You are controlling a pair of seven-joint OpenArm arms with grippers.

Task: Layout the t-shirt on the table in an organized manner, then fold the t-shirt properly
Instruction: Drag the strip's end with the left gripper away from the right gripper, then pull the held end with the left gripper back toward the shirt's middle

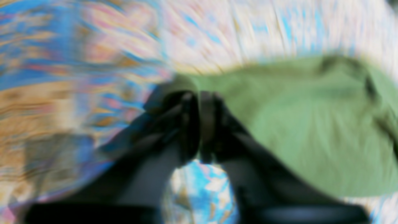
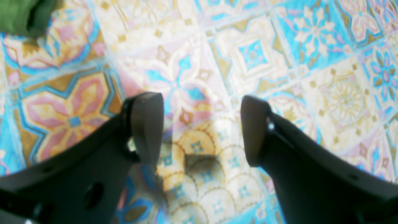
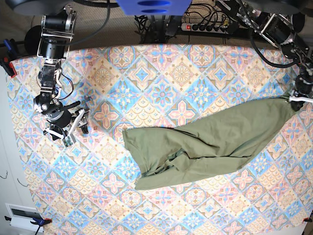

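The olive-green t-shirt [image 3: 210,142] lies stretched in a long rumpled band across the table [image 3: 171,73], from the middle to the right edge. At its far right corner my left gripper [image 3: 297,98] holds it. In the blurred left wrist view the gripper [image 1: 202,96] has its fingers close together with a dark strip of the t-shirt [image 1: 295,124] between them. My right gripper [image 3: 82,115] is over the table's left side, well apart from the shirt. In the right wrist view it [image 2: 199,105] stands wide open over bare cloth [image 2: 311,93], with a bit of shirt [image 2: 18,15] at the top left.
A power strip with cables [image 3: 205,27] sits behind the table's back edge. A black clamp [image 3: 7,49] grips the left edge, and a white box [image 3: 22,215] lies off the front left corner. The left arm is right at the table's right edge.
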